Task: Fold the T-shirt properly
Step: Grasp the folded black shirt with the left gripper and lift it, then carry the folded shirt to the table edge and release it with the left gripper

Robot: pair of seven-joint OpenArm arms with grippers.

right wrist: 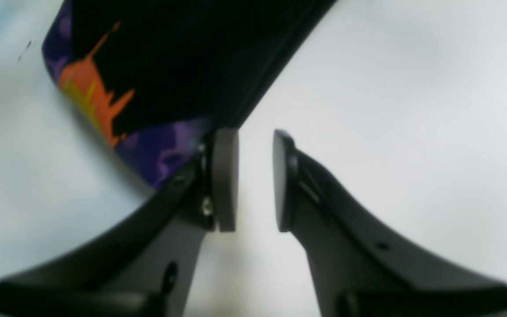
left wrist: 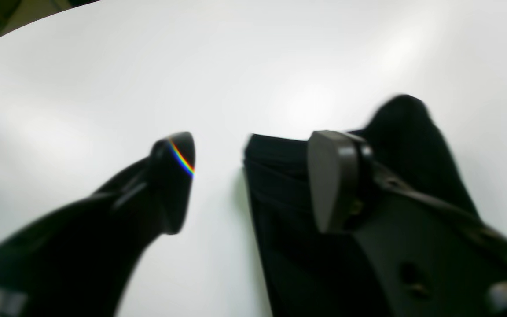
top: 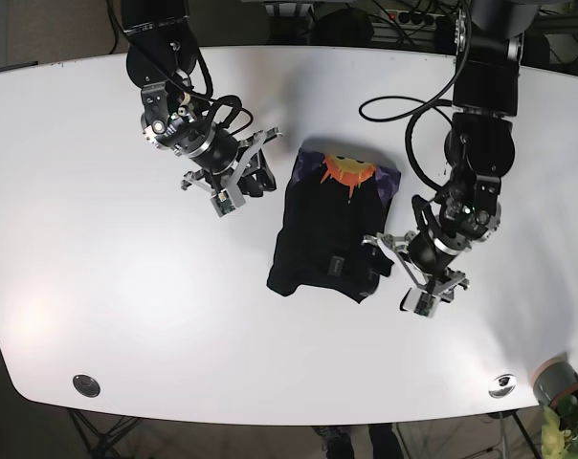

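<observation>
The T-shirt [top: 325,229] is black with an orange and purple print near its far end, and it lies folded into a compact rectangle at the table's middle. My left gripper [top: 383,256] is at the shirt's near right corner. In the left wrist view this gripper [left wrist: 253,180] is open wide, with one finger [left wrist: 332,180] over the black cloth [left wrist: 280,211] and the other over bare table. My right gripper [top: 263,163] hovers just left of the shirt's far left edge. In the right wrist view it [right wrist: 255,180] is open by a narrow gap with nothing between the pads, beside the printed cloth [right wrist: 170,66].
The white table [top: 126,287] spreads wide on all sides of the shirt. A black cable [top: 404,103] loops over the table at the back right. Two round fittings [top: 85,385] [top: 502,384] sit near the front edge. A potted plant [top: 562,392] stands off the front right corner.
</observation>
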